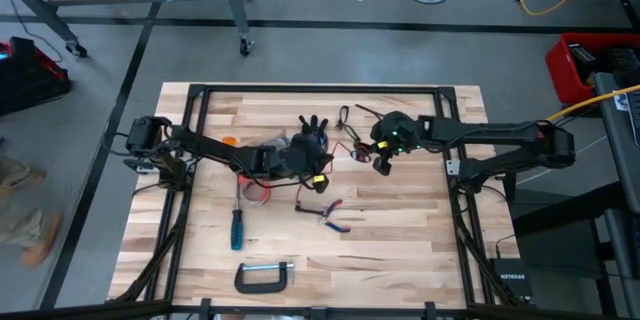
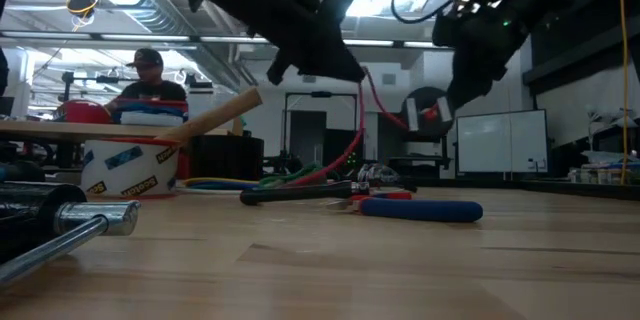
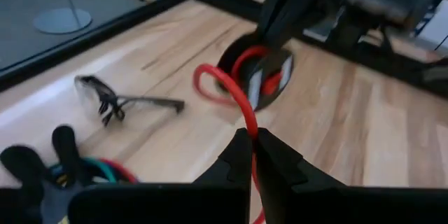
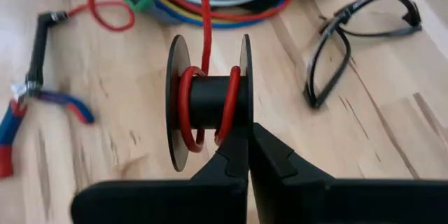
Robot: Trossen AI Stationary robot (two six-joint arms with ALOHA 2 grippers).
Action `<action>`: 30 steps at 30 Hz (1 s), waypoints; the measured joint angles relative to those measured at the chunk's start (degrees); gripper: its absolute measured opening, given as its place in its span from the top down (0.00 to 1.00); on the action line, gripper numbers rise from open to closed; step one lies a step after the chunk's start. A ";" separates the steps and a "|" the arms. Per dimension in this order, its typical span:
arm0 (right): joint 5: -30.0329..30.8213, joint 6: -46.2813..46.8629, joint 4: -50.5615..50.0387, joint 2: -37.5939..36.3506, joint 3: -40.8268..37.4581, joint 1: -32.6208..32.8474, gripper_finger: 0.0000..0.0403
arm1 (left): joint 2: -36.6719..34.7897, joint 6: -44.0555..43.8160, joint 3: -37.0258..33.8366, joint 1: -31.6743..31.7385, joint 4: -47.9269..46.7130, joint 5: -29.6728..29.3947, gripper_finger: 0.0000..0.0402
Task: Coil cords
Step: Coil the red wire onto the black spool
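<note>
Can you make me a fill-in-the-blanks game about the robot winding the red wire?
1. The right gripper holds a black ____ by one of its rims.
2. The cord wound around it is coloured ____.
3. The left gripper is pinching the same ____.
4. On the table beside it lies a pair of ____ with clear lenses.

Missing words: spool; red; cord; glasses

Both arms are dark, near-black, built of slim tubular links with bulkier rounded joint housings; thin black cables loop beside the left arm's base; the right gripper (image 1: 383, 163) carries small green lights on the wrist housing just behind it; the left gripper (image 1: 318, 172) shows a yellow marking at its wrist; the fingers (image 4: 269, 155) are matte black, wedge-shaped, tapering to blunt tips.
</note>
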 joint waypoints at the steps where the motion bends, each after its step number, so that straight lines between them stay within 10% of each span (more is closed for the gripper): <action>1: -0.02 0.52 1.28 0.89 0.00 0.00 1.00 | 0.00 -0.02 0.00 0.23 0.77 0.31 1.00; 30: -9.18 11.92 42.61 18.71 -0.04 0.00 1.00 | 0.08 -0.96 0.00 0.42 5.98 3.01 1.00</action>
